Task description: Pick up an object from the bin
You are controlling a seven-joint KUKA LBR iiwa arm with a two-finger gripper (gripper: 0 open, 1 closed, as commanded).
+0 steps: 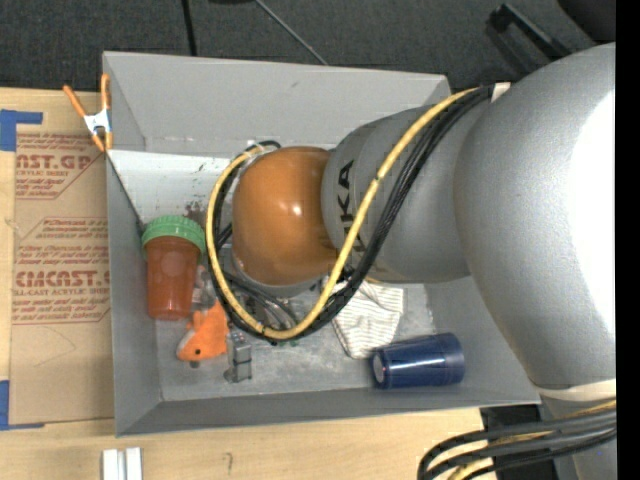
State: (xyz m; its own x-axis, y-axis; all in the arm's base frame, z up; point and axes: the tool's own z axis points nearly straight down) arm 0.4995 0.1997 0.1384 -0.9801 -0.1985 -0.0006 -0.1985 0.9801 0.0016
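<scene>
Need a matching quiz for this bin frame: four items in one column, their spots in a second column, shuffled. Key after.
Items:
1. orange bottle with green cap
2. dark blue cylinder
3. white cloth
4. small orange toy

Spots in the bin:
A. lower right of the floor, lying on its side
B. by the left wall
C. lower left, just below the bottle
D. middle of the floor, partly under the arm

Pairs: 1-B, 2-A, 3-D, 4-C
</scene>
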